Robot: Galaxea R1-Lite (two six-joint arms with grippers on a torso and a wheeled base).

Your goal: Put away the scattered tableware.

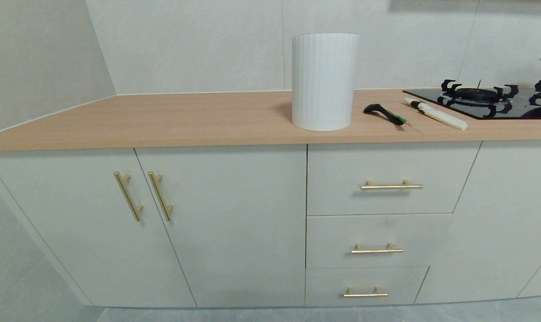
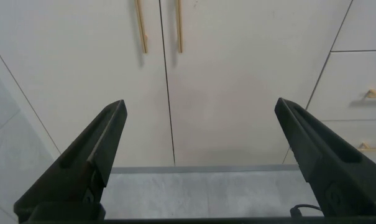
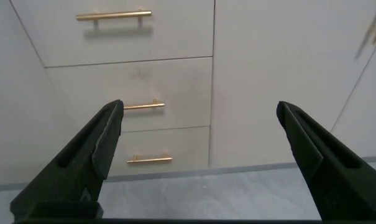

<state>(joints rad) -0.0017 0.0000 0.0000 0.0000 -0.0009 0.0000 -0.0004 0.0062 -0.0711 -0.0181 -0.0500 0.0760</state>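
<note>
wood countertop (image 1: 185, 118), white canister (image 1: 324, 82), tiled wall (image 1: 185, 44)

the right gripper (image 3: 199, 107) is wide open in front of white drawers (image 3: 132, 87) with gold handles (image 3: 113, 15).

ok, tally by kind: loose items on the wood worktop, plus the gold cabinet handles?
White ribbed container: 1
Utensils: 2 (black-handled utensil, white utensil)
Door handles: 2
Drawer handles: 3
Total: 8
</note>
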